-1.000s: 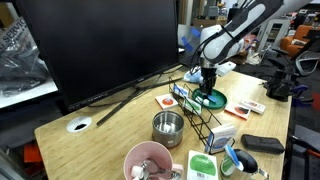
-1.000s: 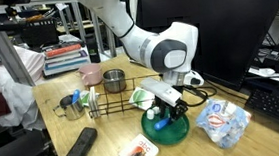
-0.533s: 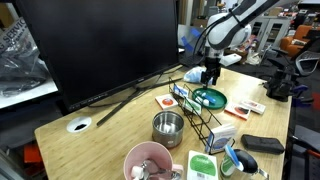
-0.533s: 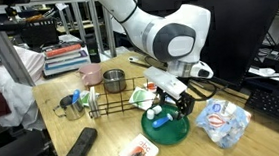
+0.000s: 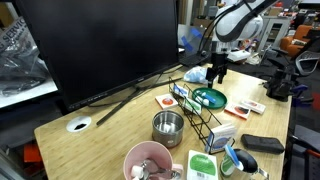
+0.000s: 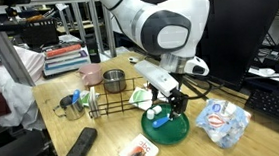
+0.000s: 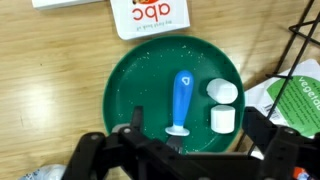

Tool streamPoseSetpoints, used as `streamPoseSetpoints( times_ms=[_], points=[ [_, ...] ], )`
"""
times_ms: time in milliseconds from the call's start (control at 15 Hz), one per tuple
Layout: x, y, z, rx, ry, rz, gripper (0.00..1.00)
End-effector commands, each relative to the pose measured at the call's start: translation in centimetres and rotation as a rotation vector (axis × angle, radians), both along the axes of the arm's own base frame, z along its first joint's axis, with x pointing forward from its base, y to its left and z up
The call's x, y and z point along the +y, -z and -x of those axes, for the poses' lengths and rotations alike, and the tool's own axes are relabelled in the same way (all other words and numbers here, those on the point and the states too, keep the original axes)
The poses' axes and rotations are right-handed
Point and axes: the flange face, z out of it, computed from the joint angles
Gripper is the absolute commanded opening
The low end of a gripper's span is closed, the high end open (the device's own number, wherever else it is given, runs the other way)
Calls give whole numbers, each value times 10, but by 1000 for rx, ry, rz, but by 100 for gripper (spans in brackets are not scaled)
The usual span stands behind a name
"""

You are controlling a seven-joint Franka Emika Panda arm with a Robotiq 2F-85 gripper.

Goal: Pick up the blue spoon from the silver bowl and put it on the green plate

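Note:
The blue spoon (image 7: pixel 182 100) lies flat on the green plate (image 7: pixel 135 80), bowl end towards my wrist, next to two small white cylinders (image 7: pixel 222 105). My gripper (image 7: pixel 197 125) hangs just above the plate with its jaws wide apart and nothing between them; one dark finger (image 7: pixel 137 118) shows left of the spoon. In both exterior views the gripper (image 5: pixel 215 72) (image 6: pixel 174 103) hovers over the green plate (image 5: pixel 209 98) (image 6: pixel 169 131). The silver bowl (image 5: pixel 167 127) (image 6: pixel 114 82) stands apart from the plate, beyond the wire rack.
A black wire rack (image 5: pixel 200 118) (image 6: pixel 111 102) stands between bowl and plate. A pink bowl (image 5: pixel 148 160), a red-and-white card (image 7: pixel 150 12), a crumpled packet (image 6: pixel 223 120), a black case (image 6: pixel 82 145) and a large monitor (image 5: pixel 100 45) surround the area.
The jaws went from about half open to wide open, letting go of the blue spoon on the green plate. The gripper has risen a little above the plate.

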Motion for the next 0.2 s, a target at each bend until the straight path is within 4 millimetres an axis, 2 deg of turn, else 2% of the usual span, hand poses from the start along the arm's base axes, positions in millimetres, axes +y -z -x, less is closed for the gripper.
streamPoseSetpoints(
  times_ms=[0,133],
  points=[
    [0,0,0,0,0,0,100],
    [0,0,0,0,0,0,100]
  ],
)
